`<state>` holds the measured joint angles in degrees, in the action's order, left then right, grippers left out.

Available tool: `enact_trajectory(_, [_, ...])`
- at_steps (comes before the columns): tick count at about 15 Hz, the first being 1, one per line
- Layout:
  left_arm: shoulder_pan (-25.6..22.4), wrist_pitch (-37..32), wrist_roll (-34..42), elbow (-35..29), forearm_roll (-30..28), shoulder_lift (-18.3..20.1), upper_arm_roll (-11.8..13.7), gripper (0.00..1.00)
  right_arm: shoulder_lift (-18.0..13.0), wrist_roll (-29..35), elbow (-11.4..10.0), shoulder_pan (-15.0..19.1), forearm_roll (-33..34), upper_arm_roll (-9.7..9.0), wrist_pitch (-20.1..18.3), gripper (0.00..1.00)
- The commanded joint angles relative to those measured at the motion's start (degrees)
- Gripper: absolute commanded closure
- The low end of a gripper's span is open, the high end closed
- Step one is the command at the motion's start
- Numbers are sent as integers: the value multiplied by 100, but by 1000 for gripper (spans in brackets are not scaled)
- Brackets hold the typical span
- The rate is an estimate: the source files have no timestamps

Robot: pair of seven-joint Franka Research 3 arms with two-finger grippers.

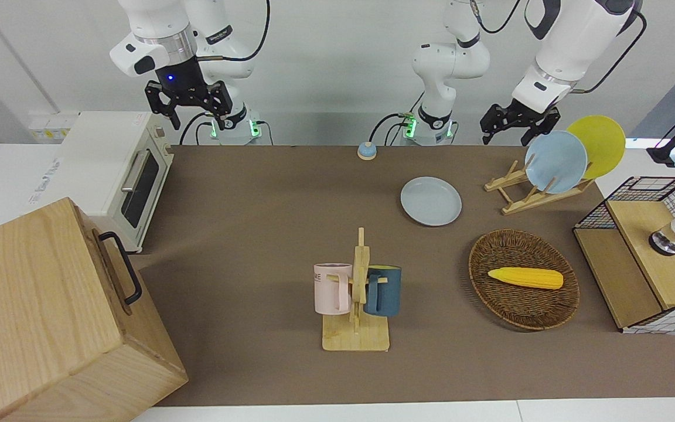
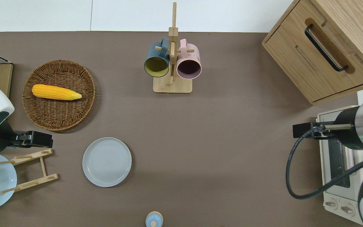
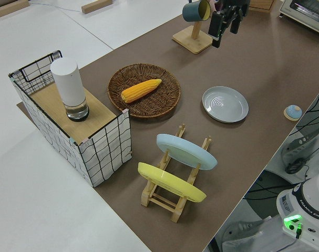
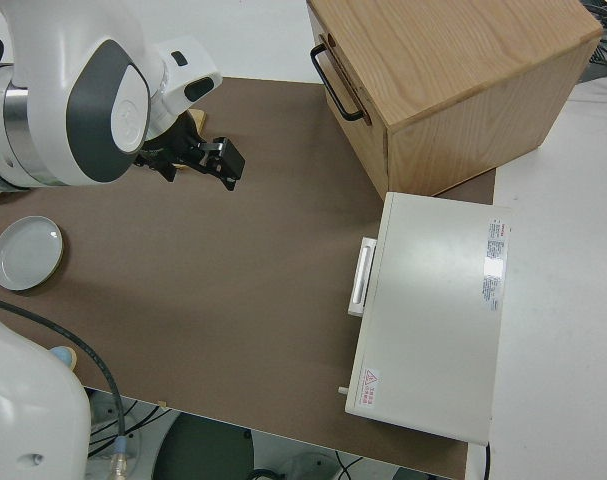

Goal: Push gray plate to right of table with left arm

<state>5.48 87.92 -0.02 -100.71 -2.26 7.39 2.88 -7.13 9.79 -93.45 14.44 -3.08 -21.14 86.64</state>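
Note:
The gray plate (image 1: 431,201) lies flat on the brown table (image 1: 255,246), a little nearer to the robots than the wicker basket; it also shows in the overhead view (image 2: 106,161), the left side view (image 3: 225,104) and the right side view (image 4: 25,253). My left gripper (image 1: 519,124) is up in the air, open and empty. In the overhead view, the left gripper (image 2: 47,139) is over the plate rack's end, apart from the plate and toward the left arm's end of the table. My right gripper (image 1: 190,110) is open and parked.
A wooden rack (image 1: 525,196) holds a sky-blue plate (image 1: 555,161) and a yellow plate (image 1: 601,143). A wicker basket (image 1: 522,310) holds a corn cob (image 1: 526,277). A mug tree (image 1: 356,293), a toaster oven (image 1: 118,176), a wooden cabinet (image 1: 44,316), a wire crate (image 1: 642,258) and a small blue knob (image 1: 367,150) stand around.

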Motion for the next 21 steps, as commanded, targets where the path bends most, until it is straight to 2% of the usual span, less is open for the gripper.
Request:
enact_trajectory(1, [-161, -55, -6, 113, 137, -27, -68, 9, -157, 58, -156, 138, -123, -83, 1, 5])
enact_trajectory(16, [-118, -47, 29, 113, 138, -18, -77, 9, -157, 58, -156, 138, -123, -83, 1, 5])
enact_trajectory(21, [-135, 137, -7, -27, 138, -18, -165, 9, -157, 58, -156, 138, -123, -83, 2, 5])
